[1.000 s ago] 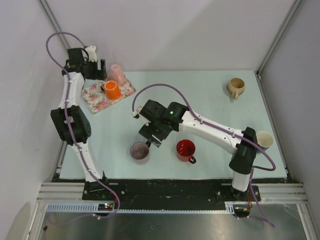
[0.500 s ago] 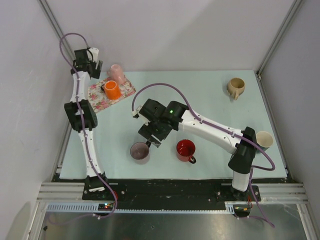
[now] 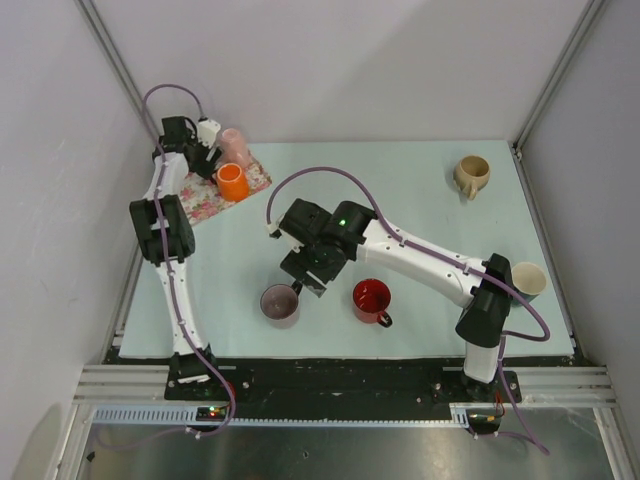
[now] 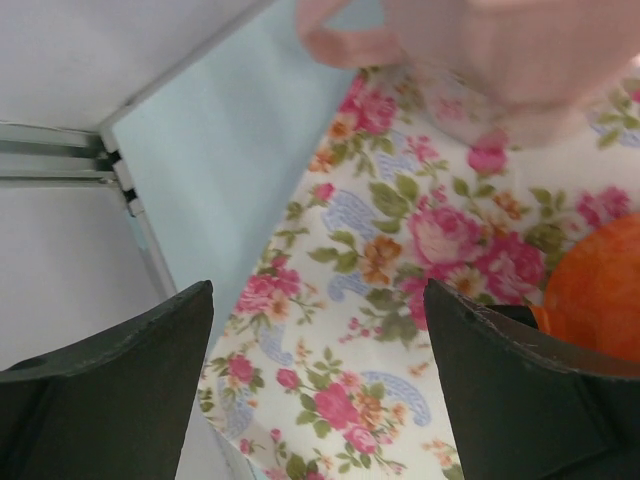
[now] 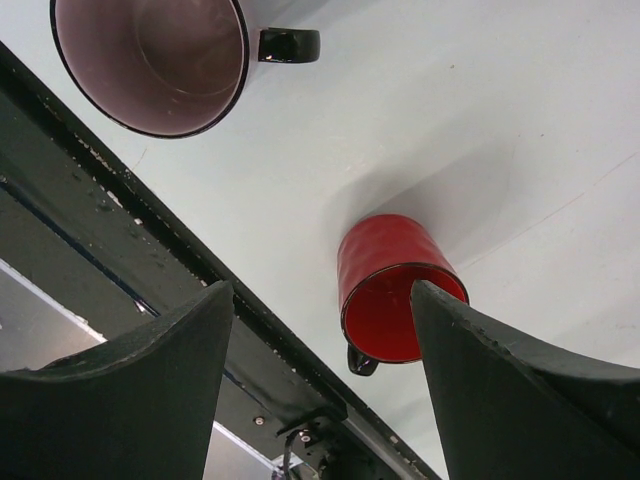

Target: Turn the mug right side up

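- The left gripper (image 4: pixel 318 300) is out at the far left corner of the table (image 3: pixel 420 200), just beside the pink mug (image 4: pixel 480 60). Its jaws are spread wide with only the floral mat (image 4: pixel 400 250) showing between them, so it is holding nothing.
- I take the orange mug to be the one that needs turning, since that gripper is pointed at its handle. The pink mug sits on the back of the mat, handle out to one side, but it is too blurred up close to tell which end is up.
- The orange mug (image 3: pixel 231 182) stands next to it on the same mat. Its top looks pale and flat, which may mean it is bottom-up.
- The wide spread looks meant to take in the orange mug's handle rather than its body.
- The right gripper (image 5: pixel 320 290) hangs over the near middle of the table, also open and empty.
- Below it, the mauve mug (image 5: pixel 150 60) and the red mug (image 5: pixel 390 270) both show their mouths, so they need no turning.
- A beige mug (image 3: pixel 471 175) sits well apart at the far right.
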Action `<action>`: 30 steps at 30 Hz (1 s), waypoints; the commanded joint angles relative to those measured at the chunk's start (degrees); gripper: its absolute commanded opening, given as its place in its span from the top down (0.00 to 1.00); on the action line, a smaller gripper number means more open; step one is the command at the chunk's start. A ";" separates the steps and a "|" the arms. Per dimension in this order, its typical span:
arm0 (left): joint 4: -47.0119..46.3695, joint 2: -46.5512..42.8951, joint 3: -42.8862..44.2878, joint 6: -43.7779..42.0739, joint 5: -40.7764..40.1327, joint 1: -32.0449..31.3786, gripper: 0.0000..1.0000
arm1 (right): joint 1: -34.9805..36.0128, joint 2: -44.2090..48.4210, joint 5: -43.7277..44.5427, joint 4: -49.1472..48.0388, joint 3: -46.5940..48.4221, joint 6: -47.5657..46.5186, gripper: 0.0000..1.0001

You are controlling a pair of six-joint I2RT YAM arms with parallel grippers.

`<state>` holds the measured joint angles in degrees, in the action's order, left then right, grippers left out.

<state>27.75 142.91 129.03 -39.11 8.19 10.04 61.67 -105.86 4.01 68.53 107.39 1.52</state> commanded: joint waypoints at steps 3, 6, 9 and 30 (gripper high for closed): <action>-0.76 -9.32 -5.25 -3.03 3.38 0.06 0.12 | 0.41 0.78 0.49 0.16 0.20 0.49 0.24; -0.64 -12.58 -10.32 -4.84 5.05 0.59 0.13 | 0.42 1.40 0.50 -0.50 -1.31 0.75 0.24; -0.61 -17.35 -16.37 -9.12 8.44 0.73 0.13 | 0.48 1.93 0.10 -1.00 -2.51 0.82 0.24; 5.05 -15.38 -17.86 -49.35 22.17 0.21 0.22 | 0.96 -0.70 -1.65 2.76 -0.11 0.92 0.24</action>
<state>30.09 125.60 108.90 -77.84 28.88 11.97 62.46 -105.86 2.98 69.36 104.47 1.63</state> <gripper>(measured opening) 0.788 0.762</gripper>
